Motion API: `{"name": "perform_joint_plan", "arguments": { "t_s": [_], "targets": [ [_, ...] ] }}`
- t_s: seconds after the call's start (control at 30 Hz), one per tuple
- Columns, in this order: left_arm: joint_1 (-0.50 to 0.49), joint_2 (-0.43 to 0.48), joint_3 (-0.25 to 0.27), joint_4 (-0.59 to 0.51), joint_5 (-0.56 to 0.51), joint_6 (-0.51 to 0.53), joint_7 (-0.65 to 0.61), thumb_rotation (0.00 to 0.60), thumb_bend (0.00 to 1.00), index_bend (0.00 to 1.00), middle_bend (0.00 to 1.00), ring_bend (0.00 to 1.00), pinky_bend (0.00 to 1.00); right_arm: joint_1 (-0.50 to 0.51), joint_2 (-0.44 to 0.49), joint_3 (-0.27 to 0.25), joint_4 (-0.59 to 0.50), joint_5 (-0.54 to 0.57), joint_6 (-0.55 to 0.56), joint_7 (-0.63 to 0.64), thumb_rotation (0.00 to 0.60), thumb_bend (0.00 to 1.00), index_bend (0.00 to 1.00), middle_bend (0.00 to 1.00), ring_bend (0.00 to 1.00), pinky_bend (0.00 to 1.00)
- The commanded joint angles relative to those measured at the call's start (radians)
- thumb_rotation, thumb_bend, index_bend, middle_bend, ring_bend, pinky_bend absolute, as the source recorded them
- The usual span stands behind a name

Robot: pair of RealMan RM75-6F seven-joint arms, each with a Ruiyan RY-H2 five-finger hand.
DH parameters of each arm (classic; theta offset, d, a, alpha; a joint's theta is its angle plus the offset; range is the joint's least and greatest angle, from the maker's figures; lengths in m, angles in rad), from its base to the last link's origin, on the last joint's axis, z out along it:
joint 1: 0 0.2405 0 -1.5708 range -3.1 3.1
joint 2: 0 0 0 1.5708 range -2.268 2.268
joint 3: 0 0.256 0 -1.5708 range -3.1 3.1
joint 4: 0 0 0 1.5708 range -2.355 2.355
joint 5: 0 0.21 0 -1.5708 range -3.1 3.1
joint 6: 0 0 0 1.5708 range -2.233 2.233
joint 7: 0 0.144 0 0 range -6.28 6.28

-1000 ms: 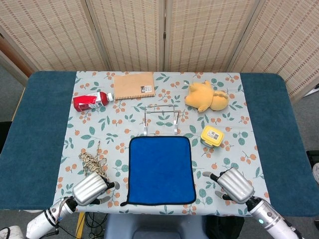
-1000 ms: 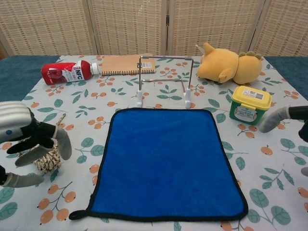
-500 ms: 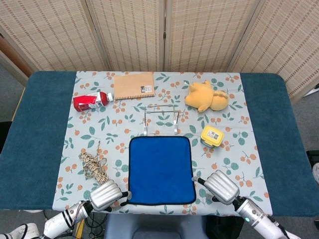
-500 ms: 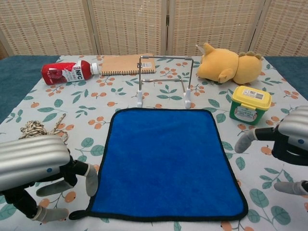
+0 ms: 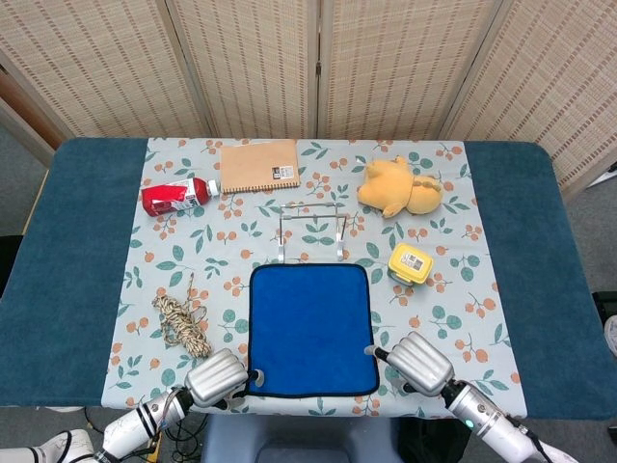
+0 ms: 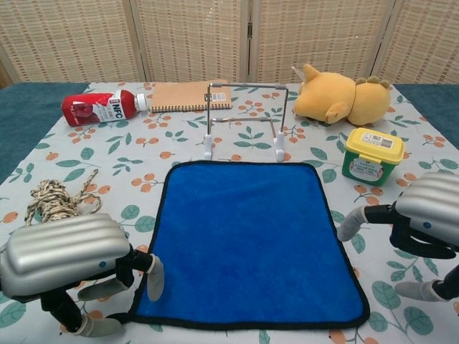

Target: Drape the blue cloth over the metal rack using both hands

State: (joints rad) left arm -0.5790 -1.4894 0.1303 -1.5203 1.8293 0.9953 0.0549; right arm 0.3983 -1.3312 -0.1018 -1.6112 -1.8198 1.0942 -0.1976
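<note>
On the flowered worktop, the blue cloth lies flat between spread, empty left hand and right hand; metal rack beyond stays bare, nothing gripped yet.

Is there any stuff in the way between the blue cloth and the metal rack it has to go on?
No, nothing visible is in the way. The blue cloth lies flat with its far edge right in front of the metal rack. Only bare tablecloth shows between them. The yellow tub sits off to the side.
</note>
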Motion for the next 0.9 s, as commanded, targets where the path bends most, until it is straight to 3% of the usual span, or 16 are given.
{"name": "perform_joint_plan", "arguments": {
  "t_s": [0.03, 0.4, 0.9],
  "targets": [
    [-0.005, -0.010, -0.003, 0.004, -0.016, -0.009, 0.013, 0.600, 0.24, 0.41, 0.88, 0.89, 1.00, 0.002, -0.005, -0.005, 0.004, -0.002, 0.003, 0.003, 0.600, 0.19, 0.29, 0.92, 0.83, 0.92],
    [-0.011, -0.034, -0.013, 0.017, -0.075, -0.027, 0.061, 0.600, 0.24, 0.41, 0.88, 0.89, 1.00, 0.003, -0.019, -0.018, 0.022, 0.009, 0.020, 0.015, 0.600, 0.19, 0.29, 0.92, 0.83, 0.92],
    [-0.019, -0.018, -0.005, -0.047, -0.140, -0.072, 0.145, 0.600, 0.24, 0.40, 0.88, 0.89, 1.00, -0.002, -0.025, -0.039, 0.036, 0.012, 0.042, 0.022, 0.600, 0.19, 0.29, 0.92, 0.83, 0.92]
  ]
}}
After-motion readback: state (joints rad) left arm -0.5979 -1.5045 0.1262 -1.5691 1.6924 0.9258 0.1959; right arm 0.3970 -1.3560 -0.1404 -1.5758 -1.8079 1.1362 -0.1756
